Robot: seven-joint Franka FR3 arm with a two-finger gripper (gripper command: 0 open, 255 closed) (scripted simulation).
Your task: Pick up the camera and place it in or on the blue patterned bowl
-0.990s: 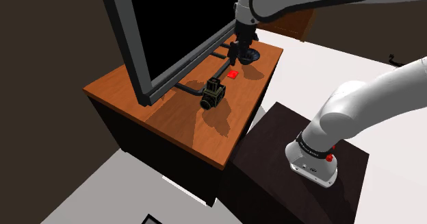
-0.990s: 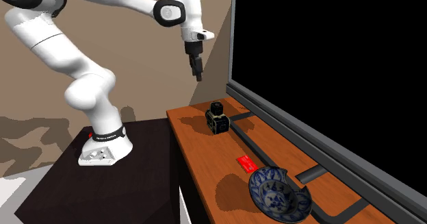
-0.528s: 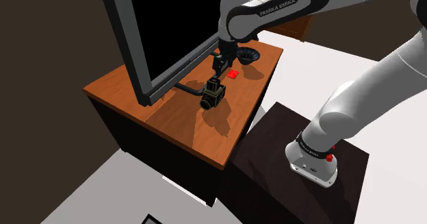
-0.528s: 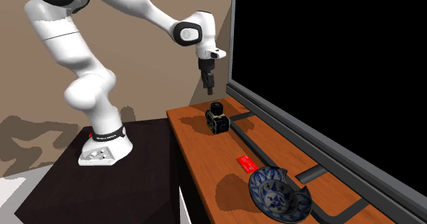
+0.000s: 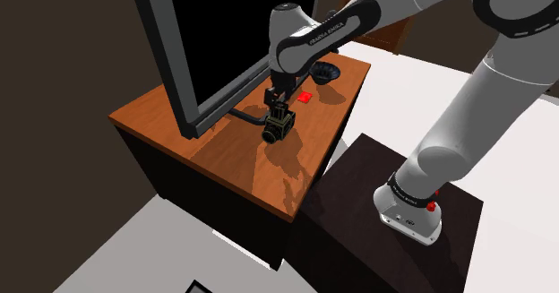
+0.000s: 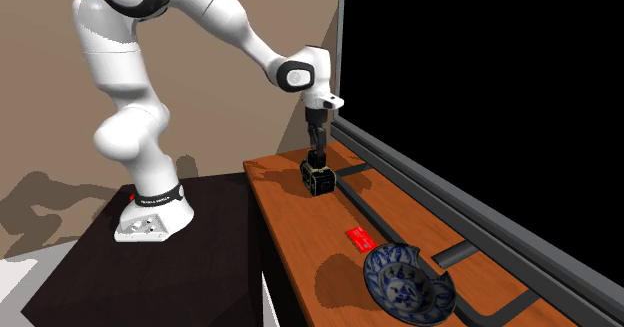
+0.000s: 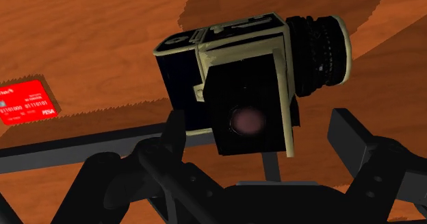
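Just above the camera [image 7: 236,79], black gripper [image 7: 260,130] spread wide, fingers [image 7: 349,137] flanking its body, not closed on it, blue patterned bowl [image 6: 405,281] well apart along the wooden top [image 6: 300,237].

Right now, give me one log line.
stage: pre-grasp | gripper: open around camera | camera: on table | bowl: empty

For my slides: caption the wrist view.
Open pincer flanks a black box camera on the wooden tabletop, red card nearby.

bowl [image 5: 329,71] out of wrist view, red card [image 7: 26,101] cut by edge
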